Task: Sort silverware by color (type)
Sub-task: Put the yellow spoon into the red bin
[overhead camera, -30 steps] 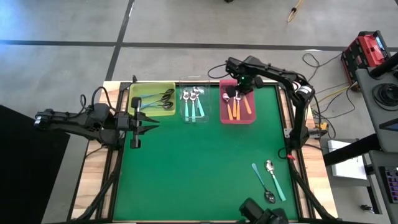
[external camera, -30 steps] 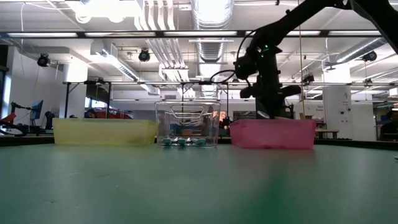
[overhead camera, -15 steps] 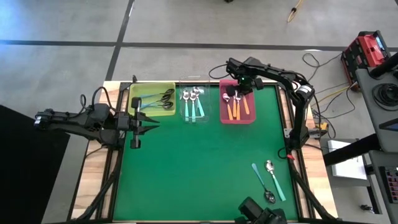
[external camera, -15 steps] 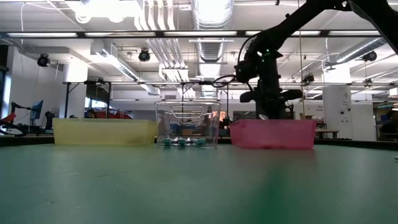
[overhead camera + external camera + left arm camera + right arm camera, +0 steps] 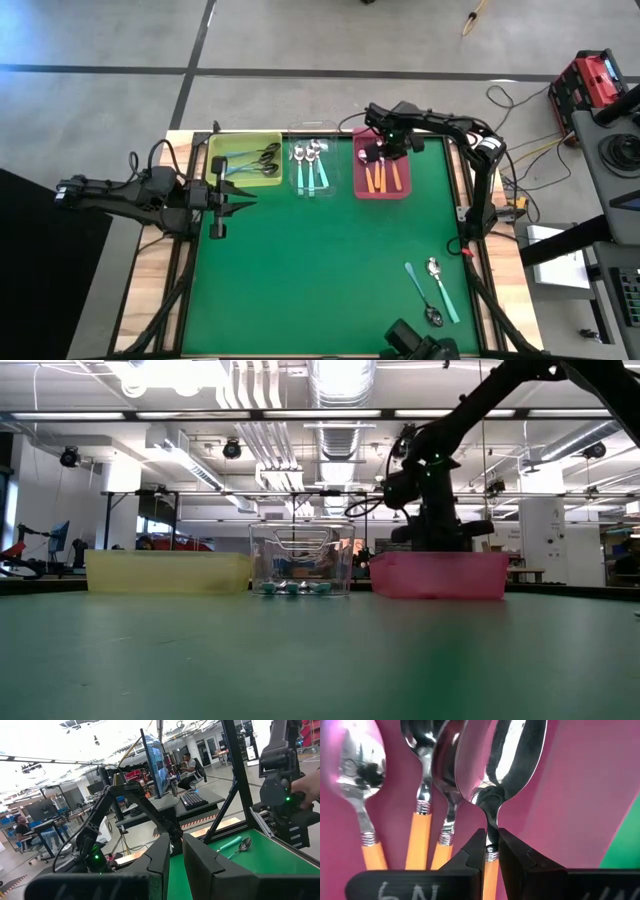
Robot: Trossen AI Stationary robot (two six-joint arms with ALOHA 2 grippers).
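My right gripper points down into the pink tray at the far edge, shut on an orange-handled spoon with a shiny silver bowl. Three more orange-handled spoons lie side by side on the tray floor beneath it. In the low view the tray's wall hides the fingertips. Two teal-handled spoons lie flat on the green mat at the near right. My left gripper hovers shut at the table's left edge, holding nothing. My right gripper pinches the spoon's thin silver neck between its two fingers, just where the orange handle begins. The fingers come from above and lie across the spoon. The spoon sits about level over the other spoons; whether it touches the tray I cannot tell.
A yellow tray with dark-bowled spoons and a clear tray with teal-handled silver spoons stand left of the pink one along the far edge. The green mat's middle is bare. Beyond the table lie cables and equipment.
My right gripper has sunk toward the pink tray with the orange-handled spoon and rolled a little at the wrist, staying shut on it. The spoon now lines up closer to the other spoons in the tray.
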